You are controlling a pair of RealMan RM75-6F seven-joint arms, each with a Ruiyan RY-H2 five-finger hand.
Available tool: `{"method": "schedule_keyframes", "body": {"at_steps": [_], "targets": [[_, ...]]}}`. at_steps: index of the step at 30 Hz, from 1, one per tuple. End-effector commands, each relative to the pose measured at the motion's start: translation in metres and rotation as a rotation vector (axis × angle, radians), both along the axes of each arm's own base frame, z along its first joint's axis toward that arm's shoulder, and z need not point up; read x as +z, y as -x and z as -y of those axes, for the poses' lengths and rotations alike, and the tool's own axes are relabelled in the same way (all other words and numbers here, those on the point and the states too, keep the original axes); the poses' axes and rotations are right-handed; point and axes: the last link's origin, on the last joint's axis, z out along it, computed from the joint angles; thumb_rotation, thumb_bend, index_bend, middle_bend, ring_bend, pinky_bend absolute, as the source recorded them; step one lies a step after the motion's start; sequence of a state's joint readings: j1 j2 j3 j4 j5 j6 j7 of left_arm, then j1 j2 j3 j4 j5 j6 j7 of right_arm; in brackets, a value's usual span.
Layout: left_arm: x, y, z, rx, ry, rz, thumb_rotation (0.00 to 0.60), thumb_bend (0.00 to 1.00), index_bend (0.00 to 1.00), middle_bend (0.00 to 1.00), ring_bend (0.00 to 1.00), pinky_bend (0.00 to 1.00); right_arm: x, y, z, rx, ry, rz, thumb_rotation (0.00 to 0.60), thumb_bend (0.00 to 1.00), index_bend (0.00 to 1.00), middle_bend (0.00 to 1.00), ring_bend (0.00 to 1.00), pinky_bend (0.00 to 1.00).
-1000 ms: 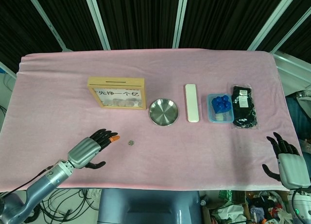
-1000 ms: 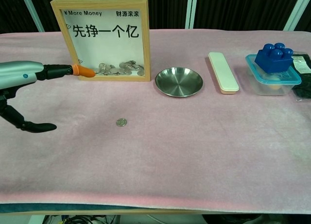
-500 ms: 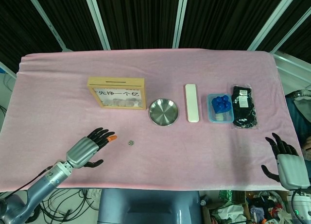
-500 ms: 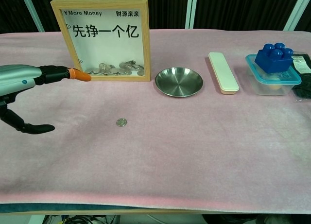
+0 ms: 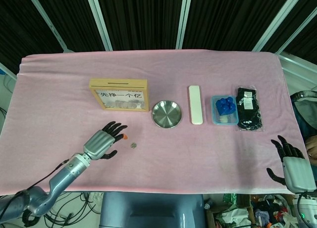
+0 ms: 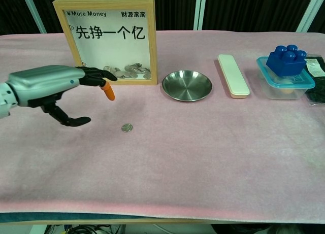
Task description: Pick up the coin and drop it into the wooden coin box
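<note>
You're on the reach step imo: left hand point(image 6: 53, 87) hovers just beside the coin point(image 6: 126, 128) w/ fingers spread, holding nothing, coin flat on the pink cloth in front of the wooden coin box point(image 6: 109, 38), so next drop thumb + orange fingertip point(image 6: 109, 92) onto it and pinch.

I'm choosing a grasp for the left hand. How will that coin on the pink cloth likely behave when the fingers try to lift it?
The coin lies flat and thin on the soft pink cloth, so fingertips will probably struggle to get under it. Its shiny metal face suggests it may slip. The cloth may bunch rather than let it slide. The left hand hovers open beside it.
</note>
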State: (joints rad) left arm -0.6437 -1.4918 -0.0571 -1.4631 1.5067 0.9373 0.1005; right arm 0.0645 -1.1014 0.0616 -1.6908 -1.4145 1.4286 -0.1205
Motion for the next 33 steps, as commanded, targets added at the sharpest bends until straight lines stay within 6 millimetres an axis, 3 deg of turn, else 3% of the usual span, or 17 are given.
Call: {"method": "schedule_keyframes", "body": {"at_steps": [1, 9, 33], "targets": [[-0.017, -0.01, -0.009, -0.002, -0.012, -0.021, 0.6, 0.37, 0.34, 0.07, 0.0, 0.05, 0.001, 0.001, 0.001, -0.008, 0.004, 0.004, 0.6, 0.17, 0.14, 0.03, 0.15, 0.19], [-0.039, -0.007, -0.009, 0.005, -0.055, -0.038, 0.6, 0.39, 0.39, 0.07, 0.0, 0.05, 0.001, 0.002, 0.001, -0.02, 0.007, 0.016, 0.6, 0.17, 0.14, 0.03, 0.15, 0.19], [-0.063, -0.006, -0.012, -0.013, -0.033, -0.057, 0.6, 0.39, 0.43, 0.08, 0.0, 0.05, 0.001, 0.002, 0.002, -0.018, 0.005, 0.018, 0.6, 0.17, 0.14, 0.03, 0.15, 0.19]]}}
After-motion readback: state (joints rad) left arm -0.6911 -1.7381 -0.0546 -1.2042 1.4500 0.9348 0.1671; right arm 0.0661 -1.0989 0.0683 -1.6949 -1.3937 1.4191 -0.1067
